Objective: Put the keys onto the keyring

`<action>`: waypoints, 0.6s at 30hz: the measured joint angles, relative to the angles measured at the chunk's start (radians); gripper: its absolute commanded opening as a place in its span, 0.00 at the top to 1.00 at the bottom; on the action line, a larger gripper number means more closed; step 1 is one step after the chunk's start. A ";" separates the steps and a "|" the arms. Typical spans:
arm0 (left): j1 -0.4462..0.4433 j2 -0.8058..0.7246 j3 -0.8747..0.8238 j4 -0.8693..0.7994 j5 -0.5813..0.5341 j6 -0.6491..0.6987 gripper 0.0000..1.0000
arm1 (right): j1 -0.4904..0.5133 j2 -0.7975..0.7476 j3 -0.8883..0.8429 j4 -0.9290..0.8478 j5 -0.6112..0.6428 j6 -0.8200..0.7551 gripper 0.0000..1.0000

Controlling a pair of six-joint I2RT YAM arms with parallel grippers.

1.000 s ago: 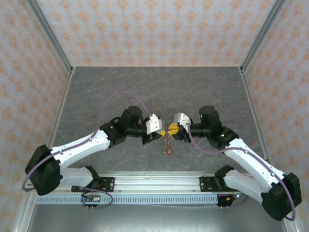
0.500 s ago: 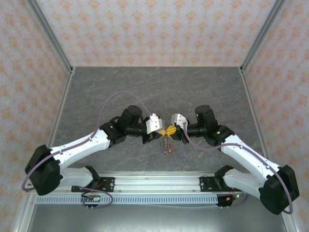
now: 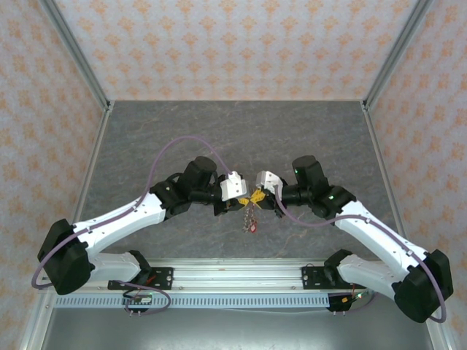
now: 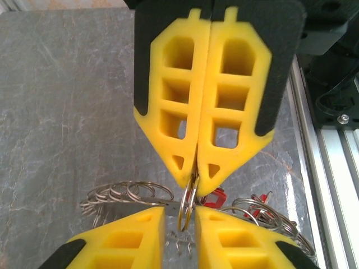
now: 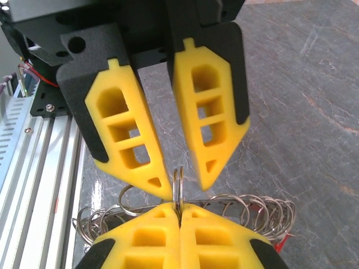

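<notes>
Since a second ago, edges the right gripper leftward and slackens the left gripper. Nearest the bases, finds the keys dangling over the desk; just beyond, meets both grippers tip to tip, right clenched on the upright, edge-on keyring, left parted astride it.

A dark grey tabletop veined like marble lies flat and matte, with pale streaks running across it. Along its near edge sits a silver aluminium rail, laid crosswise from left to right. Over the front middle of the slab hangs a grey metal keyring fringed with small rings and red tags. I can't tell whether its lowest keys touch the surface.
</notes>
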 measured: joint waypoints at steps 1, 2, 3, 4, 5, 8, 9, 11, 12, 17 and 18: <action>0.000 0.000 0.005 -0.011 -0.008 0.008 0.77 | 0.008 0.000 0.006 -0.010 0.010 -0.005 1.00; 0.000 0.000 0.010 -0.021 -0.011 0.015 0.76 | 0.014 0.000 0.009 -0.016 0.018 -0.008 1.00; 0.000 0.000 0.012 -0.027 -0.012 0.020 0.76 | 0.019 0.000 0.011 -0.021 0.027 -0.011 1.00; 0.000 0.000 0.013 -0.030 -0.012 0.024 0.76 | 0.022 0.000 0.011 -0.024 0.035 -0.013 1.00; 0.000 0.000 0.014 -0.032 -0.012 0.027 0.76 | 0.026 0.000 0.011 -0.029 0.044 -0.014 1.00; 0.000 0.000 0.016 -0.033 -0.012 0.028 0.79 | 0.034 0.004 0.012 -0.043 0.066 -0.021 1.00; 0.000 0.000 0.016 -0.035 -0.012 0.029 0.80 | 0.036 0.005 0.012 -0.043 0.070 -0.022 1.00; 0.000 0.001 0.018 -0.040 -0.011 0.034 0.82 | 0.038 0.007 0.013 -0.044 0.079 -0.023 1.00; 0.000 0.002 0.018 -0.041 -0.011 0.034 0.82 | 0.040 0.008 0.014 -0.044 0.082 -0.025 1.00; 0.000 0.016 0.023 -0.044 -0.010 0.034 0.83 | 0.044 0.008 0.016 -0.044 0.088 -0.025 1.00; 0.000 0.018 0.023 -0.044 -0.008 0.034 0.84 | 0.044 0.008 0.016 -0.044 0.089 -0.026 1.00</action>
